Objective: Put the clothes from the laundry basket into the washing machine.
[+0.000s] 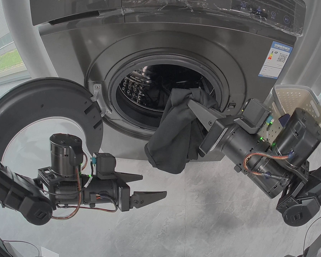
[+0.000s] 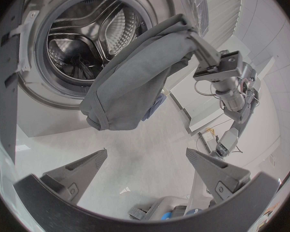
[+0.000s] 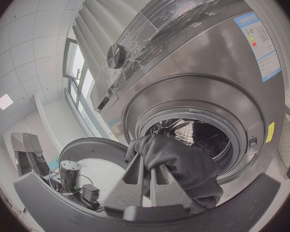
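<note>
The grey front-loading washing machine [image 1: 174, 40] stands with its round door [image 1: 42, 104] swung open to the left. My right gripper [image 1: 193, 105] is shut on a dark grey garment [image 1: 178, 132] at the lower right rim of the drum opening [image 1: 157, 86]; the cloth hangs down in front of the machine. In the right wrist view the garment [image 3: 180, 165] is bunched over the fingers [image 3: 132, 178]. My left gripper [image 1: 151, 187] stands open low over the floor, below the garment [image 2: 135, 78]. Another dark piece of clothing [image 2: 77, 68] lies inside the drum. The white laundry basket [image 1: 299, 100] is at the right.
The open door takes up the room at the left, just above my left arm. Grey tiled floor [image 1: 174, 215] stretches in front of the machine. A blue cloth [image 2: 154, 105] shows behind the hanging garment in the left wrist view.
</note>
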Controlling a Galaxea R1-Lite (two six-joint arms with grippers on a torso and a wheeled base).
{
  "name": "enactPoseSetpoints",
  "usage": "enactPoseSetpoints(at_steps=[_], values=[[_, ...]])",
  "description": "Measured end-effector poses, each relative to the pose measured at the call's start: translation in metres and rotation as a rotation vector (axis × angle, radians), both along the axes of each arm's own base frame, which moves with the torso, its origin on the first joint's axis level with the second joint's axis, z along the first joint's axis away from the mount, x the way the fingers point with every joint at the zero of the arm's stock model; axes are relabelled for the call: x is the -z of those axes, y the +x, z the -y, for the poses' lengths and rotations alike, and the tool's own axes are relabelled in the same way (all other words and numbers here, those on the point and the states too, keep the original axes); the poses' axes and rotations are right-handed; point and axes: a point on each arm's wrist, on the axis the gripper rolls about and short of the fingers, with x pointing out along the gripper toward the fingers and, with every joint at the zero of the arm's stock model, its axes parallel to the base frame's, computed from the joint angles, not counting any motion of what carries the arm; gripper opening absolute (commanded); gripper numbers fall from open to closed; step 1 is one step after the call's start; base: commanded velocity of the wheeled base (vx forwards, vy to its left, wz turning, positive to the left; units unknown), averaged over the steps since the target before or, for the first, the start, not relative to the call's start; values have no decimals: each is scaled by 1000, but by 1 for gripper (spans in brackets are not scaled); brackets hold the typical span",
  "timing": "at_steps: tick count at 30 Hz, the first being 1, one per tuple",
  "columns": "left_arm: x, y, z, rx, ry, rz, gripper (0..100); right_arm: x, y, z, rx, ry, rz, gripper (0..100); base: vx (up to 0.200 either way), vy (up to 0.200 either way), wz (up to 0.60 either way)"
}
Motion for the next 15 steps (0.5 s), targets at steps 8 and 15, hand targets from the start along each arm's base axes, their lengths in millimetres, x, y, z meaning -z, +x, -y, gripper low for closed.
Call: enactPoseSetpoints(at_steps=[8, 15], values=[[20, 24, 19, -11, -65, 6, 100, 0, -2, 0, -4, -1, 1, 0, 0, 0, 0], [37, 42, 32, -30, -98, -4, 100, -1, -3, 1, -5, 1, 2, 0, 0, 0, 0]])
